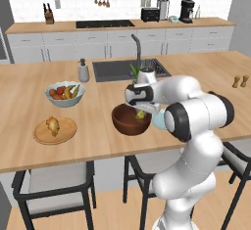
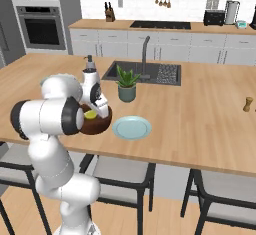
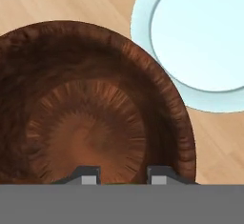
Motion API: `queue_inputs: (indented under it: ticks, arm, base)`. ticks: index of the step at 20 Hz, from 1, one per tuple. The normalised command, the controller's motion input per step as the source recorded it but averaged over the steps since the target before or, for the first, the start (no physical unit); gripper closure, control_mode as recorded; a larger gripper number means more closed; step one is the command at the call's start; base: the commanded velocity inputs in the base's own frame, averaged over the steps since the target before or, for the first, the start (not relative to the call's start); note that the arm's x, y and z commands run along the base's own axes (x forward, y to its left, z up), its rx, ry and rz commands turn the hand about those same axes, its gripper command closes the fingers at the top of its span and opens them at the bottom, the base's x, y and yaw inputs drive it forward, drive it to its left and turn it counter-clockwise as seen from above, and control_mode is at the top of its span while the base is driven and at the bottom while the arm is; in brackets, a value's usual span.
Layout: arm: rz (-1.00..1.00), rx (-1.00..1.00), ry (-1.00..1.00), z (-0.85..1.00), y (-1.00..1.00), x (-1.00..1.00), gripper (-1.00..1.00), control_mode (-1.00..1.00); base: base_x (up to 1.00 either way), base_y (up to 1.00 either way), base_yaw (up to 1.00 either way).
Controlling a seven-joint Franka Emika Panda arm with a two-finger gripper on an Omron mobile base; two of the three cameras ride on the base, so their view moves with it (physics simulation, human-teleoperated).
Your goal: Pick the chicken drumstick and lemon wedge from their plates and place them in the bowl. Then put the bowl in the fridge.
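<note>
My gripper [image 1: 140, 110] [image 2: 92, 111] hangs just above the dark brown wooden bowl [image 1: 128, 122] [image 2: 99, 124] [image 3: 86, 104] on the island counter, shut on the small yellow lemon wedge [image 1: 140, 114] [image 2: 90, 114]. The hand view looks straight down into the bowl, which has nothing on its bottom. The pale blue-green plate [image 2: 131, 127] [image 3: 200, 37] lies bare right beside the bowl. The chicken drumstick [image 1: 53, 124] rests on the light-wood plate [image 1: 63, 133] further left along the counter. The fridge is partly in view.
A pale bowl of mixed fruit [image 1: 64, 94] and a soap dispenser [image 1: 84, 71] stand behind the wood plate. The sink [image 1: 115, 70] and a potted plant [image 2: 127, 83] are behind the bowl. Two shakers [image 1: 240, 81] stand far right. Stools [image 1: 54, 185] line the counter's near edge.
</note>
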Motion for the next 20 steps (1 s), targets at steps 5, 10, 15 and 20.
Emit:
queue_inputs:
  ticks: [5, 10, 15, 20]
  arm:
    - [0.0, 0.0, 0.0, -0.35, 0.09, 0.0, -1.0, -1.0]
    - [0.0, 0.0, 0.0, -0.08, 0.15, 0.0, -1.0, -1.0]
    - [0.01, 0.0, 0.0, -0.01, 0.19, 0.0, -1.0, -1.0]
    - [0.06, 0.0, 0.0, 0.46, 0.28, -0.01, -1.0, -1.0]
  base:
    - [0.0, 0.0, 0.0]
    - [0.0, 0.0, 0.0]
    - [0.0, 0.0, 0.0]
    - [0.0, 0.0, 0.0]
